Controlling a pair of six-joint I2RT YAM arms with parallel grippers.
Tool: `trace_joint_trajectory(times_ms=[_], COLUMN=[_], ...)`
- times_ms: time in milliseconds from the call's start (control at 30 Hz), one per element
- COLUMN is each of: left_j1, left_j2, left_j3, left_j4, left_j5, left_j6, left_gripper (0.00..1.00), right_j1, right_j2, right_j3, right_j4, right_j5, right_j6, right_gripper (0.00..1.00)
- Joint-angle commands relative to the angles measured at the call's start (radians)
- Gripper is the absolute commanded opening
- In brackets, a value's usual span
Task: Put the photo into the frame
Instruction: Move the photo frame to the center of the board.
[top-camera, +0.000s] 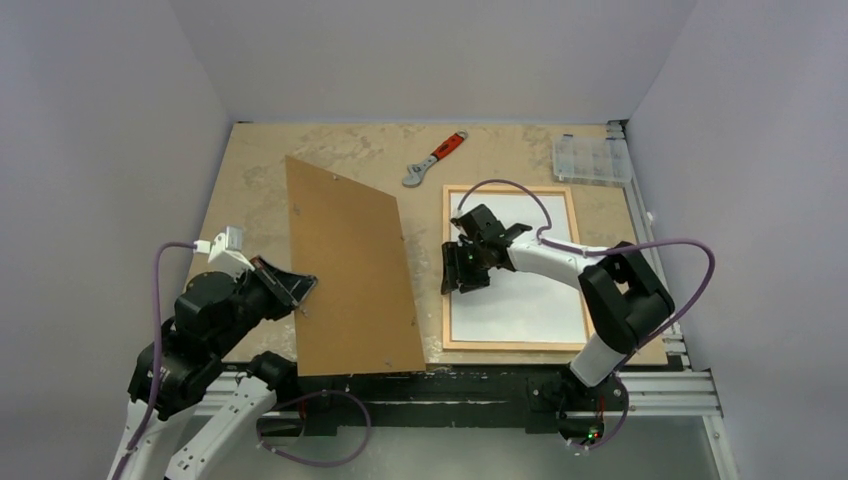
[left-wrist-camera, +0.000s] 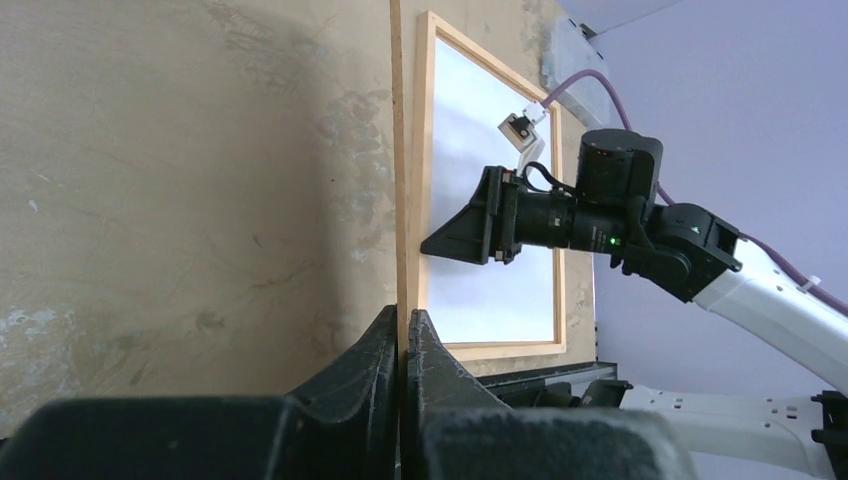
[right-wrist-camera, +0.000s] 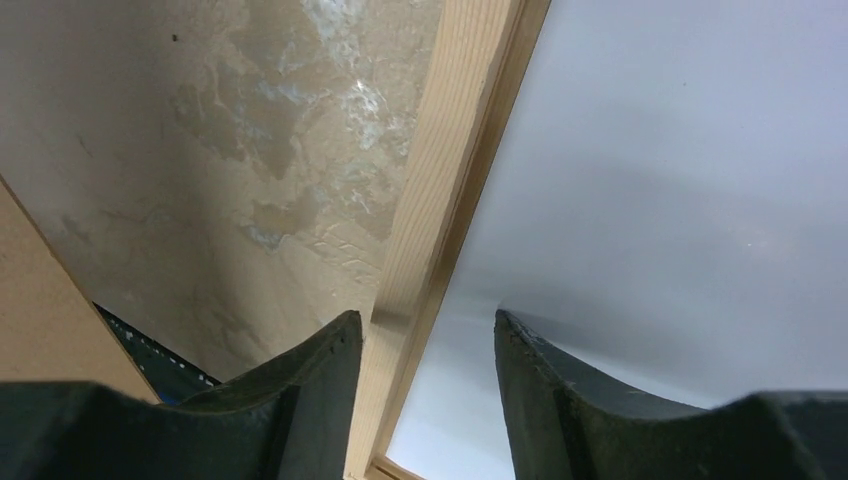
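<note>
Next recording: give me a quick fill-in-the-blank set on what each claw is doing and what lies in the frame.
1. The left claw is shut on the edge of the ____ backing board.
2. The right claw is ____, one jaw on each side of a wooden strip of the frame.
3. The photo lies in the frame with its ____ back up.
4. The wrench has an ____ handle.

Missing words: brown; open; white; orange.

Pale wood frame (right-wrist-camera: 430, 200), smooth white photo (top-camera: 520, 300), matt brown board (top-camera: 350, 280)
</note>
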Motion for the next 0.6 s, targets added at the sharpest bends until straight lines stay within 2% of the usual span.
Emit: trace_joint_trajectory(times_ms=[0, 400, 567], left_j1=[0.002, 0.002, 0.002], left_j2=[-0.02, -0.071, -0.095], left_j3=[0.056, 0.107, 0.134], left_j4=[0.114, 0.089, 0.058], left_j5=[0.047, 0.028, 0.006], left_j6=[0.0, -0.002, 0.001], left_gripper=[0.0, 0.0, 0.0], right_j1=[0.043, 0.227, 0.281], right_j2=[0.048, 0.126, 0.145], right_j3=[0.044, 0.164, 0.161], right_j4=[0.054, 0.067, 0.085], right_j5=[-0.051, -0.066, -0.091], right_j6=[-0.005, 0.047, 0.05], right_gripper=[0.48, 0.46, 0.43])
